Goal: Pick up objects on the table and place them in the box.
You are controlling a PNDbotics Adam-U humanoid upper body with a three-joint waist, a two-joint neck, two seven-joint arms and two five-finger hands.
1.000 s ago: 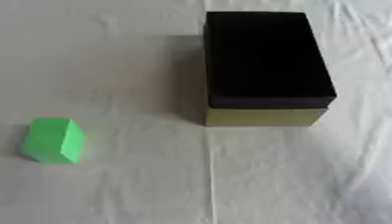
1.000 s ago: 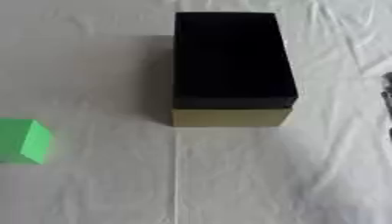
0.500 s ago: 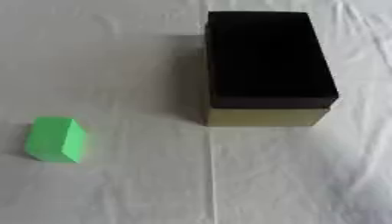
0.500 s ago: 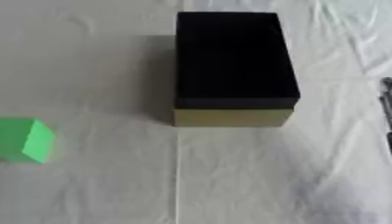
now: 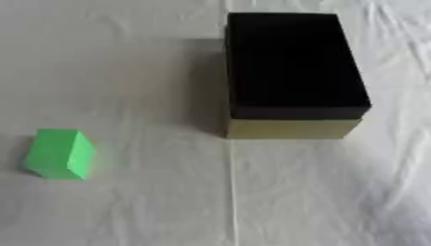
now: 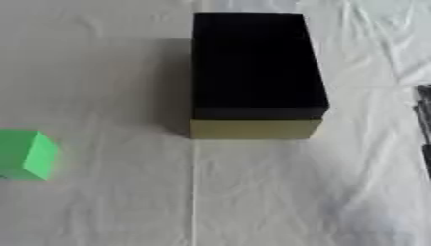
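The tabletop point(image 5: 126, 62) is covered with a creased white cloth. On it stands the box point(image 5: 290, 72), a roughly square box with a dark inside and a tan front wall. Nothing can be made out inside it.

The green block point(image 5: 59, 153) rests on the cloth well apart from the box, toward the robot's left and nearer the camera. It is a cube, sitting slightly askew, its lighter face turned toward the box.

So the task looks barely begun: the block still has to be picked up and placed in the box.

Something thin and dark point(image 6: 424, 129) shows at the right edge of the right eye view; whether it belongs to the right hand cannot be told. No fingers show, so their state and the block's place relative to them cannot be told.
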